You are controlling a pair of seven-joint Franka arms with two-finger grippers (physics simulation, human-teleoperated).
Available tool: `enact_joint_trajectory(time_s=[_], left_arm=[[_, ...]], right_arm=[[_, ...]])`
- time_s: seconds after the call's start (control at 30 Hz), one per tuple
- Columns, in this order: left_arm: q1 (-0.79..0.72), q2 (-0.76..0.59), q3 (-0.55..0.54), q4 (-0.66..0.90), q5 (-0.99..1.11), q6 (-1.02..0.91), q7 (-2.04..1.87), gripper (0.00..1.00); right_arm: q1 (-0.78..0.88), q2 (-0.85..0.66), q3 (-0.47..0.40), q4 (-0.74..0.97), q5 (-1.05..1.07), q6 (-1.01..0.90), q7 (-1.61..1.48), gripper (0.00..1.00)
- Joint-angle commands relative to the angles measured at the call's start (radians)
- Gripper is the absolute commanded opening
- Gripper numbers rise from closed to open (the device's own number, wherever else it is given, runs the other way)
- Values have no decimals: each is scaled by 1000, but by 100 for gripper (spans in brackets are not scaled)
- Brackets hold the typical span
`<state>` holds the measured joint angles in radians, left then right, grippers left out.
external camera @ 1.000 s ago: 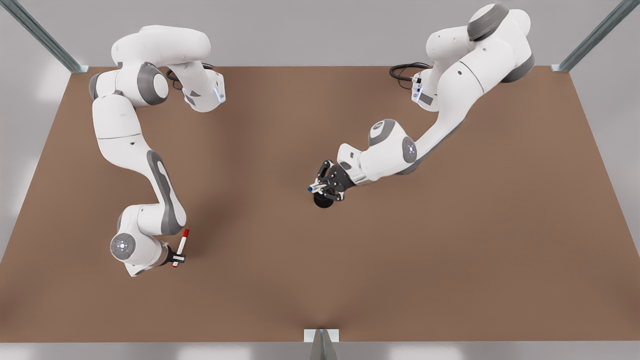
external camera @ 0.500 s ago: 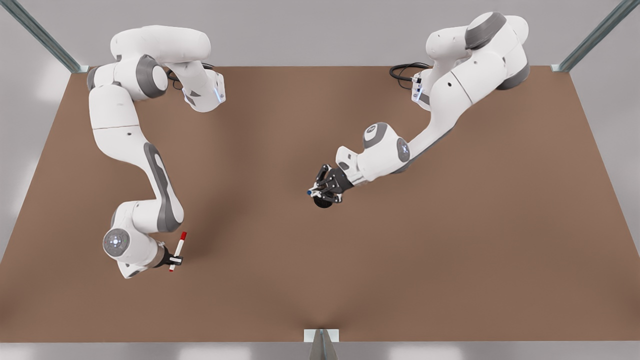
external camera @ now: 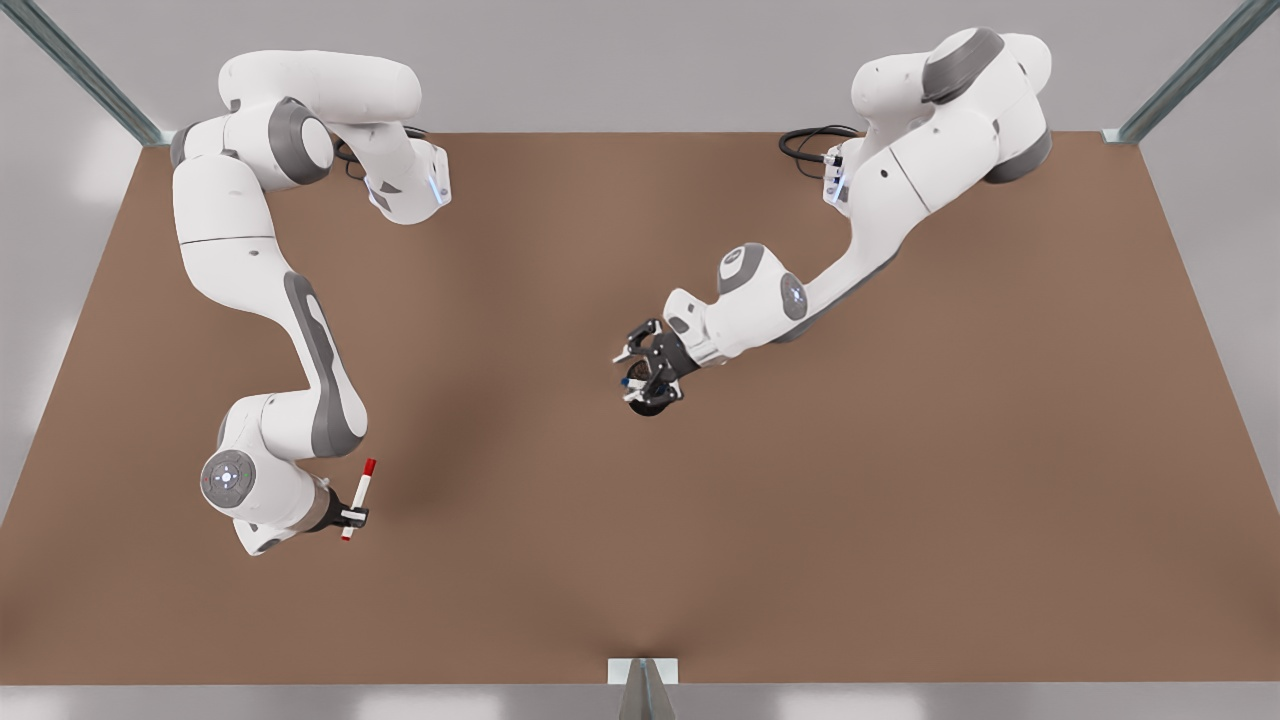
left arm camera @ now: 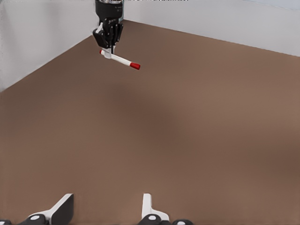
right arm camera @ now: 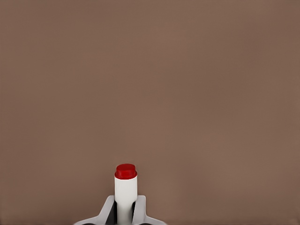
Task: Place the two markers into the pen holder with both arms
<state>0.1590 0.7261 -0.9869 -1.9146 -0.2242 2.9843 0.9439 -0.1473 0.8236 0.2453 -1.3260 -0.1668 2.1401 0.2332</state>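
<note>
The red marker (external camera: pixel 358 498) is clamped between the fingers of the right tool (external camera: pixel 352 516), above the brown table (external camera: pixel 900 500). The left tool (external camera: pixel 640 372) is seen with its fingers apart, directly over the pen holder (external camera: pixel 648 405). The blue marker (external camera: pixel 628 382) is found just under this tool.

text: none readable | labels: none | brands: none | numbers: none
</note>
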Motion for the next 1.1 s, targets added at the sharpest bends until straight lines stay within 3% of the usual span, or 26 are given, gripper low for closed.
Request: enact_joint_trajectory(time_s=[0.0,0.03,0.1,0.13,0.23,0.27,0.33,0.4,0.43,0.47,0.53,0.63,0.7,0.77,1.07], left_arm=[[108,-5,-30,76,-1,-267,67,100],[174,-5,-24,195,3,-477,40,100],[209,-11,140,434,48,-852,-244,100],[208,-11,148,529,207,-990,-431,100],[240,-82,171,605,403,-1323,-779,100],[228,-183,172,605,638,-1473,-942,100],[238,-280,166,638,686,-1645,-987,100],[260,-378,188,657,570,-1665,-1021,100],[134,-459,373,654,476,-1660,-1025,100],[-53,-530,668,648,294,-1656,-1019,100],[-194,-626,823,549,236,-1590,-1018,100],[-191,-587,841,560,204,-1570,-1014,100],[-176,-551,844,583,216,-1568,-976,100],[-177,-541,846,583,240,-1568,-939,100],[-170,-501,857,583,235,-1570,-935,100]], right_arm=[[0,-1,0,1,-7,-8,11,27],[0,-1,0,1,-7,-8,11,27],[-2,-24,17,2,-7,-9,8,27],[-5,-56,38,-7,-5,-12,0,27],[-11,-145,146,-2,-5,-34,-8,27],[-12,-164,190,-1,-5,-32,-2,27],[-46,-204,295,-19,-2,-34,3,27],[-80,-202,387,-15,-3,-23,-3,27],[-74,-199,390,-16,-3,-5,-3,27],[-72,-199,414,-18,-3,7,-2,27],[-58,-198,465,-61,-3,149,2,27],[-86,-204,558,-168,-7,345,-17,27],[-133,-202,620,-332,-7,609,-97,27],[-121,-201,629,-435,-8,828,-98,27],[-107,-204,713,-450,-141,972,-89,26]])
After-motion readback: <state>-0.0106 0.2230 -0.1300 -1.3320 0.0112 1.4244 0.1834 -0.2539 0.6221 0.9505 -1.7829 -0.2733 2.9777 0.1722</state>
